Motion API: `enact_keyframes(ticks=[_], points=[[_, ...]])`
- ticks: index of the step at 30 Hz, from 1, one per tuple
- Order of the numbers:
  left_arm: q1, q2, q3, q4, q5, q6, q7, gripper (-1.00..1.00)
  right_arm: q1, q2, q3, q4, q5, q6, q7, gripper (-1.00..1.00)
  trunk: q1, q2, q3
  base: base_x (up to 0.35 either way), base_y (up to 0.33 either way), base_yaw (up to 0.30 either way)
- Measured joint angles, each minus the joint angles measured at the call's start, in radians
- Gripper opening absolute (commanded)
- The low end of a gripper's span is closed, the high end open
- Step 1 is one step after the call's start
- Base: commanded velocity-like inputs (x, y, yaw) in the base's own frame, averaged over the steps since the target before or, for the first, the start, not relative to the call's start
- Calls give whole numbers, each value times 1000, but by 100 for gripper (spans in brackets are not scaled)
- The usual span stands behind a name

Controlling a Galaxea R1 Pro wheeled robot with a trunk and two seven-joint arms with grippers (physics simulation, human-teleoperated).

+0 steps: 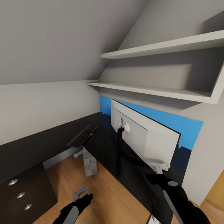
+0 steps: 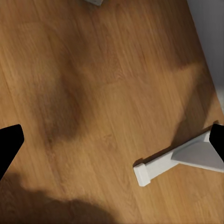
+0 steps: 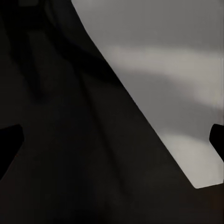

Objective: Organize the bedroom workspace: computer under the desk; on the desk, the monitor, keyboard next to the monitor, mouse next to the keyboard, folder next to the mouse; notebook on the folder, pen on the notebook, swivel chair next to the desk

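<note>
We faced a corner under a sloping ceiling, where two white wall shelves (image 1: 161, 90) ran above a blue wall panel (image 1: 174, 119). Below them, the dark L-shaped desk (image 1: 28, 149) wrapped the corner, with a drawer unit (image 1: 21, 194) at its near end and the wooden floor (image 1: 102, 189) in between. The monitor (image 1: 146, 137) stood on the desk with its pale back toward us, tilted, its stand (image 1: 119, 138) resting on the dark surface. The keyboard (image 1: 82, 136) lay near the monitor at the desk's inner edge and partly overhung it. The computer (image 1: 90, 163) stood on the floor at the desk's edge, just below the keyboard. Our right tool (image 1: 163, 168) sat at the monitor's lower corner, touching or nearly touching it; in the right wrist view its fingers (image 3: 9, 142) stood wide apart, with the monitor's pale panel between them and nothing gripped. Our left tool (image 1: 80, 192) hung low over the floor, also spread wide and empty, as the left wrist view confirmed. We judged the monitor step to be in hand. The next move would call for squaring the monitor on the desk without tipping it, and then for seating the keyboard fully beside it.
</note>
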Motion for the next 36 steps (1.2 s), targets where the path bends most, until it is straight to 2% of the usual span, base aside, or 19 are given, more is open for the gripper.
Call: enact_keyframes(ticks=[6,10,12,16,18,20,21,22,24,28,30,36], points=[[0,0,1,0,1,0,0,100,-102,-1,-1,131,-2,-12,-1,100,0,0,0,-2,-5,0],[0,0,1,0,1,0,-1,100,-177,-3,-3,245,-3,-60,-6,100,0,0,0,0,-1,0],[1,0,1,0,2,0,-1,100,-218,-5,-5,306,-3,-95,-33,100,0,0,0,0,0,0],[1,0,1,0,3,0,-1,100,-258,-20,-8,351,-6,-115,-71,100,0,0,0,0,0,0],[1,0,1,0,2,0,-1,100,-290,-24,-26,390,-5,-119,-78,100,0,0,0,0,0,0],[2,0,1,0,2,0,-2,100,-348,-28,-61,473,-5,-134,-81,100,0,0,0,0,0,0],[2,0,1,0,2,0,-2,100,-397,-32,-78,551,-5,-171,-83,100,0,0,0,0,0,0],[2,0,1,0,2,0,-1,100,-443,-38,-87,632,-4,-212,-84,100,0,0,0,0,0,0],[2,0,1,0,2,0,-1,100,-493,-46,-93,717,-5,-246,-87,100,0,0,0,0,0,0],[2,0,1,0,2,0,0,100,-537,-69,-97,790,-6,-266,-89,100,0,0,0,0,0,0],[2,1,1,0,2,0,0,100,-572,-81,-99,857,-7,-288,-90,100,0,0,0,0,0,0],[3,2,1,0,1,0,0,100,-599,-85,-99,915,-8,-321,-91,100,0,0,0,0,0,0]])
